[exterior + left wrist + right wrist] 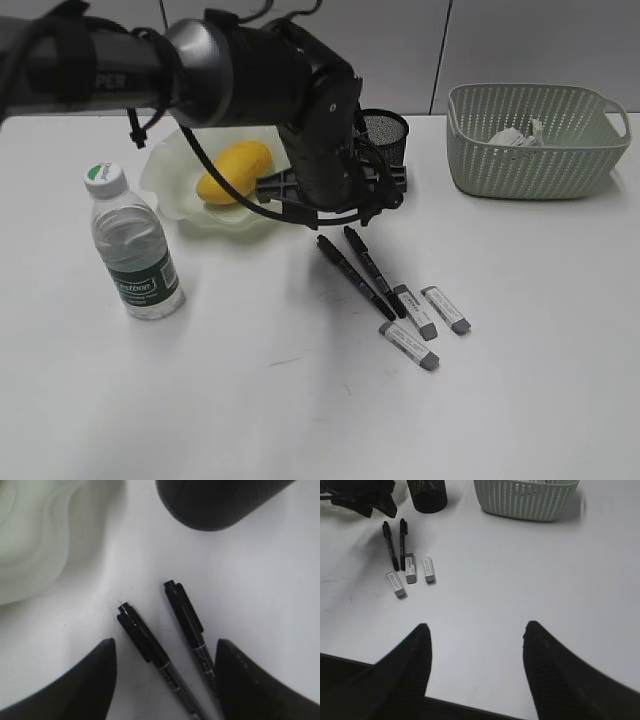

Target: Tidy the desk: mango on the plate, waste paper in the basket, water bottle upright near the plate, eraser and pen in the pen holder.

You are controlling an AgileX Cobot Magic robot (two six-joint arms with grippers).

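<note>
Left gripper [165, 680] jaws apart over two pens [186, 617], mid-bench; thin, stiff, slippery — pinch one across barrel. Right gripper [476, 670] jaws apart, empty.

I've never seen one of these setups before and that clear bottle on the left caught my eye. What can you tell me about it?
The small clear plastic water bottle stands upright on the plain white tabletop, at the left, in front of the wavy pale green plate. It has a white screw cap with a green spot on top and a dark green label with white lettering around its lower part. It looks filled with water nearly to the shoulder. Nothing touches it but the tabletop; neither arm is near it.
</note>
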